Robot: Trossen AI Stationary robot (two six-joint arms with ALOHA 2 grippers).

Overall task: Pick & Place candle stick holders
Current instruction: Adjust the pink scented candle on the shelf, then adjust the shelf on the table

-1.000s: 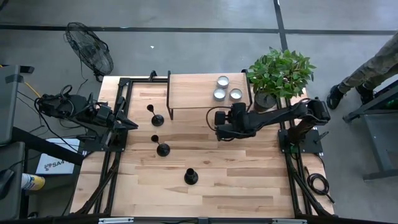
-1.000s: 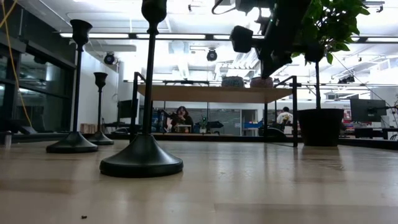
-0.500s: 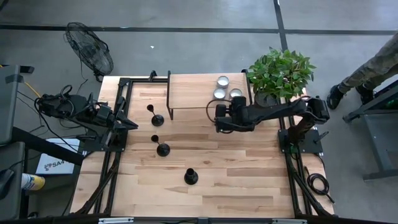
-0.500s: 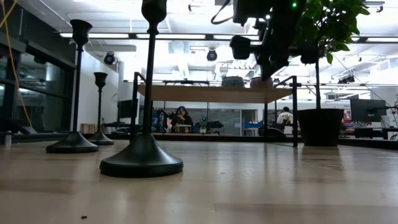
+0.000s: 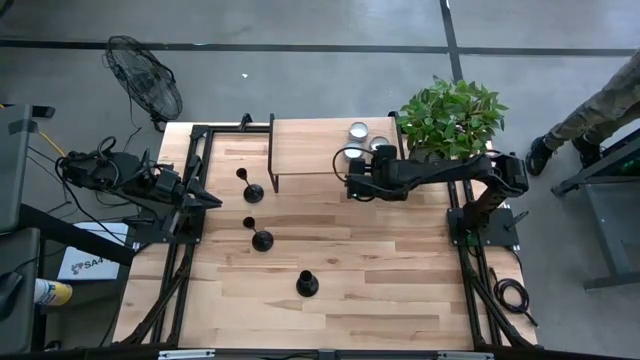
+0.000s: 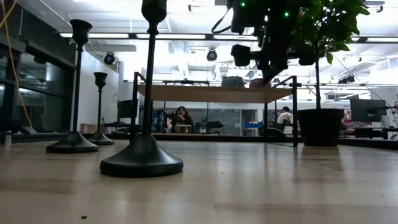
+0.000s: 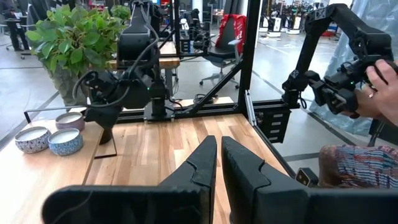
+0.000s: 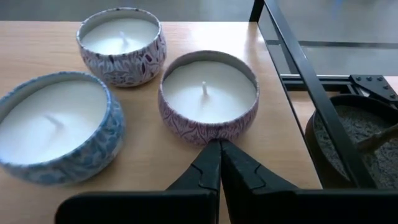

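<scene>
Three black candlestick holders stand upright on their round bases on the wooden table: one at the far left (image 5: 250, 190), one in the middle (image 5: 260, 238), one nearest the front edge (image 5: 307, 284). In the low view the nearest (image 6: 148, 93) stands in front of the other two (image 6: 76, 87) (image 6: 99, 106). My left gripper (image 5: 215, 200) is shut and empty at the table's left, beside the far-left holder. My right gripper (image 8: 219, 146) is shut and empty. It hangs above the raised shelf (image 5: 310, 150), its tips just short of a pink-patterned candle tin (image 8: 208, 93).
Three candle tins (image 5: 358, 130) sit on the shelf's far right part. A potted plant (image 5: 450, 115) stands at the far right corner, behind my right arm. A black frame runs along the table's sides. A person's hands (image 7: 382, 87) show beyond the table.
My right gripper has gone toward the table's far edge, from beside the shelf's front edge to above the shelf, close to the candle tins. It stays shut. The candlestick holders have not moved.
</scene>
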